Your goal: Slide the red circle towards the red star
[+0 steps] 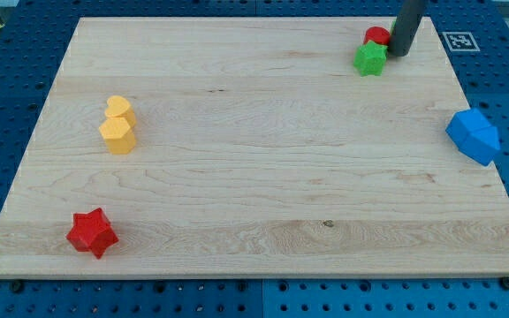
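Note:
The red circle (377, 36) sits near the view's top right of the wooden board, touching the green star (370, 59) just below it. My tip (399, 53) stands right beside the red circle, on its right side, and just right of the green star. The red star (92, 232) lies far away at the view's bottom left.
A yellow heart (118, 108) and a yellow hexagon-like block (117, 134) sit together at the view's left. Blue blocks (474, 135) rest at the board's right edge. A marker tag (459, 41) lies off the board at top right.

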### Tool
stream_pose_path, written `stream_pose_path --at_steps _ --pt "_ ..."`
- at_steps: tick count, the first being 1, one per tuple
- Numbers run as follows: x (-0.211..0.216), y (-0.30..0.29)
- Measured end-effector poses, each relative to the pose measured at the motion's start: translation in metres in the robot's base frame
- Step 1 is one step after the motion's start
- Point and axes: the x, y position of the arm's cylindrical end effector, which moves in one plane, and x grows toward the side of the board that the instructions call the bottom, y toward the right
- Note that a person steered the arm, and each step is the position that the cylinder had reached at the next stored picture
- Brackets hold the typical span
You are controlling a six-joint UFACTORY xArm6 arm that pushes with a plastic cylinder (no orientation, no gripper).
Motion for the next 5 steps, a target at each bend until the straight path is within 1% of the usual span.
stream_pose_path --at_steps 1,2,3,4,5 --pt "-0.001 -0.037" --pt "-0.001 -0.1" --pt "-0.007 -0.096" --pt "-0.023 -0.057" --pt "-0.044 -0.059"
